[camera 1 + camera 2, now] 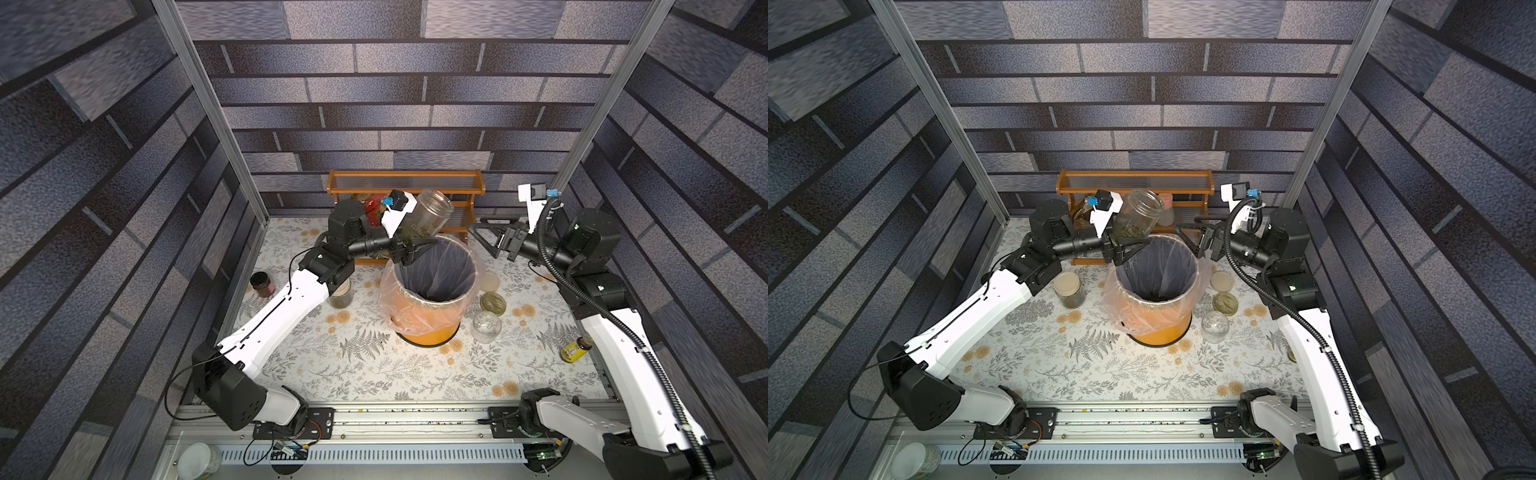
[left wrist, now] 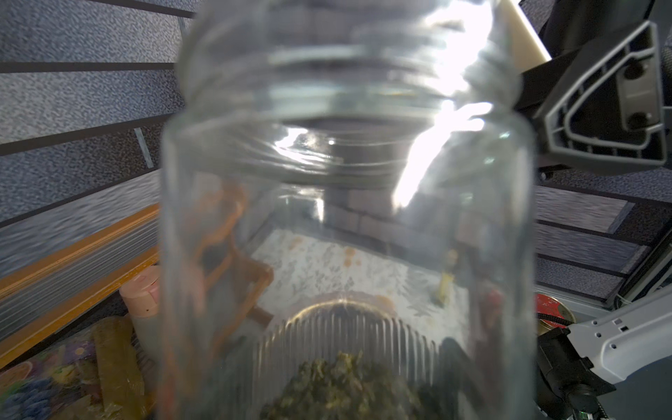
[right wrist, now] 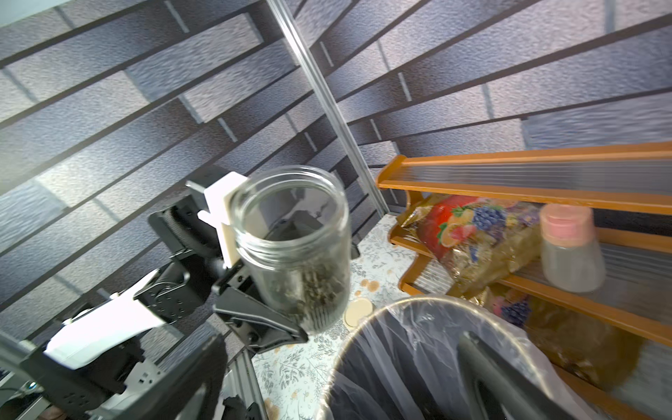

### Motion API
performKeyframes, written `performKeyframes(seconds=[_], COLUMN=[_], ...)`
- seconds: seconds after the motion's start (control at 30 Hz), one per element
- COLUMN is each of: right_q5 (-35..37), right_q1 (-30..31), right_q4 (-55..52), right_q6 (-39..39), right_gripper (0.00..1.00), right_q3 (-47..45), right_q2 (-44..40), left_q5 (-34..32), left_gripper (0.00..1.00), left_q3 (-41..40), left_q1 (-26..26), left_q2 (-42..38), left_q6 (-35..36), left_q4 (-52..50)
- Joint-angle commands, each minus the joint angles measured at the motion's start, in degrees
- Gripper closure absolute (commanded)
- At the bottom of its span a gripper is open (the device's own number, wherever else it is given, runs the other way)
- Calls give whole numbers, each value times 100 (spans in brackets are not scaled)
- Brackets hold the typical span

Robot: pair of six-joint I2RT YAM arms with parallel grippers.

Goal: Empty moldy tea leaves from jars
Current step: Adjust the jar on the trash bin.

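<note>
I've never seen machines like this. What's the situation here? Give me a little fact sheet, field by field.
Left pincer: shut on the held jar, raised at the rim of the bin
Held jar: lidless, tilted, mouth upward
Contents: tea leaves gathered at its base
Right pincer: open, empty, near the bin
Bin: orange, plastic-lined, dark bits at its bottom
On the table: lidded jar, loose lid, leafy open jar, empty-looking jar
</note>
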Motion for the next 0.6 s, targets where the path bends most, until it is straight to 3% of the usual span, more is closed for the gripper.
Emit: performKeyframes(seconds=[0.0,0.57], right_q5=[-242,-79], right_q1=[236,680], right_q4=[399,900], right_q6=[25,51], right_gripper=[0,0], right_q3=[271,742], right_q2=[233,868], left_q5=[270,597], left_gripper=[64,64], left_q3=[429,860], left_q1=[-80,-293], left_q2=[-20,345], left_q6=[-332,-634], left_q4=[452,472])
